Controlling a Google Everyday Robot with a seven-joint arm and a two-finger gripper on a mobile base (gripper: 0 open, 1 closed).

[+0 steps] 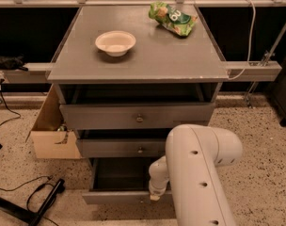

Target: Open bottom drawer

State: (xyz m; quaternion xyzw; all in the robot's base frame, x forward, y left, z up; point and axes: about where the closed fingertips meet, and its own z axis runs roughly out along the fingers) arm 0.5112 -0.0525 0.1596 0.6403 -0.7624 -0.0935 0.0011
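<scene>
The bottom drawer (115,197) of the grey cabinet (147,60) is pulled out, and its dark grey inside (119,174) shows. Its low front sits near the floor; the knob is just left of my gripper. My gripper (155,195) hangs from the white arm (199,173) at the right part of the drawer's front edge, with its tip down at the front panel. The mid-sized drawer (119,149) and the tall top drawer (133,117) above it also stand a little open, each with a small round knob.
A white bowl (115,43) and a green snack bag (173,17) lie on the cabinet top. An open cardboard box (51,135) stands on the floor at the left. Black cables and a stand leg (39,204) lie at the lower left. A rail runs behind.
</scene>
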